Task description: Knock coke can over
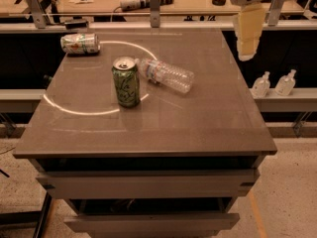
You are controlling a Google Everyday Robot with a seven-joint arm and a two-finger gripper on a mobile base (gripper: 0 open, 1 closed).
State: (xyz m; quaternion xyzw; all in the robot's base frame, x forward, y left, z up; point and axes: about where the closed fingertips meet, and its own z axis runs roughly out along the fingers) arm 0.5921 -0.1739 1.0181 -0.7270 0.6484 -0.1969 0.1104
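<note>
A green can (126, 81) stands upright near the middle of the grey table (198, 118). A pale can with red and green marks (79, 42) lies on its side at the far left corner. I cannot tell which of them is the coke can; no plainly red can shows. My gripper (246, 53) hangs in the air above the table's far right edge, well to the right of both cans and touching nothing.
A clear plastic bottle (165, 74) lies on its side just right of the green can. Two small bottles (273, 83) stand on a low ledge beyond the right edge. A cluttered bench (148, 1) runs behind the table.
</note>
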